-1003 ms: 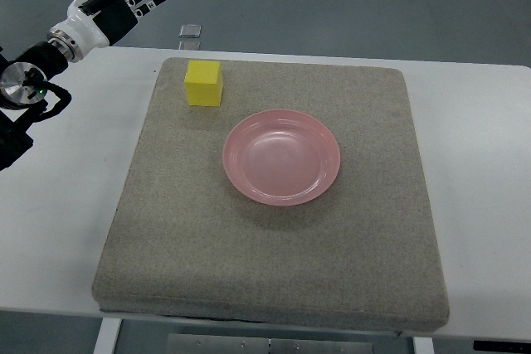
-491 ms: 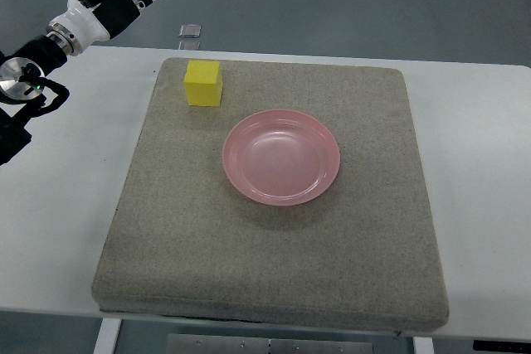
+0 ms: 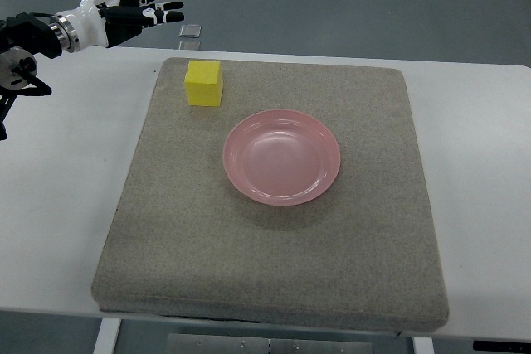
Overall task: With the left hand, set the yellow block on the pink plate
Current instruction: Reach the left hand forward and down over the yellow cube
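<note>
A: Start at the hand. What is in frame?

B: One robot hand, the left hand (image 3: 133,12), entering from the left edge at the upper left. White shell, black fingers (image 3: 166,6) stretched out flat and slightly apart, pointing right. It holds nothing. The forearm runs nearly level, and the hand sits above the far left of the white table (image 3: 66,172), up and to the left of the block, clear of it.

A: Right arm?

B: Not in view.

A: Count the objects.

B: One yellow block (image 3: 203,83), one pink plate (image 3: 281,157), one grey mat (image 3: 265,238), one table. Also one small grey square thing (image 3: 190,31) on the floor beyond the table's far edge; too small to identify.

A: Block position?

B: On the mat, near its far left corner, resting flat, touching neither hand nor plate. The plate lies down and to the right of it, with bare mat between them.

A: Plate?

B: Round, shallow, right side up, roughly at the mat's centre, a little toward the far side. Nothing lies in it.

A: Mat?

B: Square, lying on the table and covering most of its middle; white tabletop shows on both sides.
</note>
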`<move>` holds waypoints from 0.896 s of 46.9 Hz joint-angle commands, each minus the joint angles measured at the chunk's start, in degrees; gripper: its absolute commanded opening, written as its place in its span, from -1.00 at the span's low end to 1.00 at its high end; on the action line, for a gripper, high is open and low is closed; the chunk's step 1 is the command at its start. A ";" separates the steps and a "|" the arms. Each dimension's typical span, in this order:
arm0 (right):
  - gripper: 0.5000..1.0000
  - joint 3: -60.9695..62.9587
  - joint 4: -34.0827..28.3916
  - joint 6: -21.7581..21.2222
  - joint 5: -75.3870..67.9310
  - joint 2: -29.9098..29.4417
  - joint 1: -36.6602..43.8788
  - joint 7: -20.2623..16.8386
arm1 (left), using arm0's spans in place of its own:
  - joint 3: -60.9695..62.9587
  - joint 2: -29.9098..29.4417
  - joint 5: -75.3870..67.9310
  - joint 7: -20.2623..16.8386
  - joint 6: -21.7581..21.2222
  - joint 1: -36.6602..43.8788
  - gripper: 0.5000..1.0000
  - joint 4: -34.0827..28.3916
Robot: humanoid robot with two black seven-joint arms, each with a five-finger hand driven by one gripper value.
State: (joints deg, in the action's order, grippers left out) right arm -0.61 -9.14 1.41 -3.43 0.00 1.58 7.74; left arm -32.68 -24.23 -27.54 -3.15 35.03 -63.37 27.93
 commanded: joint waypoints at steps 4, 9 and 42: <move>0.69 0.00 0.00 0.00 0.00 0.00 0.00 0.00 | 0.08 -0.03 -9.36 -0.98 -0.40 -1.32 0.99 0.02; 0.69 0.00 0.00 0.00 0.00 0.00 0.00 0.00 | 0.08 0.49 -17.97 -2.03 -3.03 -2.46 0.99 0.11; 0.69 0.00 0.00 0.00 0.00 0.00 0.00 0.00 | 21.69 8.58 -38.46 -3.00 -15.69 -7.21 0.89 1.08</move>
State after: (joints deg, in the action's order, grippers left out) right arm -0.63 -9.14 1.41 -3.42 0.00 1.58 7.73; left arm -12.26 -16.54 -64.61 -6.16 19.99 -70.54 29.66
